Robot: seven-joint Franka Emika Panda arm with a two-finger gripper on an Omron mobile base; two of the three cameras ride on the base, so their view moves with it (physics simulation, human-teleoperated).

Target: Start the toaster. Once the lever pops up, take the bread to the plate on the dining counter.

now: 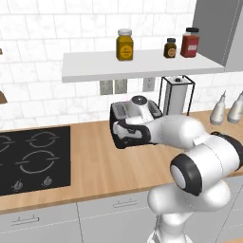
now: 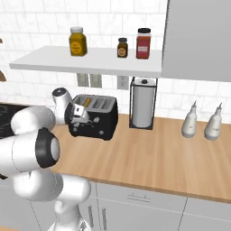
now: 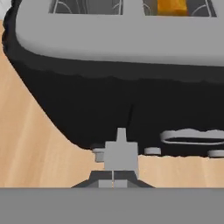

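Note that the toaster (image 2: 93,117) stands on the wooden table (image 2: 153,153) below the shelf (image 2: 90,61), beside the paper towel holder (image 2: 143,103). The bread (image 3: 171,6) sits in a slot of the toaster. The tool (image 3: 113,181) is clenched, grasping nothing, its tips at the toaster's lever (image 3: 119,153) on the front face.

You get bright, even, flat rendered light with only faint soft shadows under the shelf (image 1: 142,66). No glare or edge distortion. Up close, the toaster (image 3: 122,96) looks coarse, its black front nearly featureless and its lower edge jagged.
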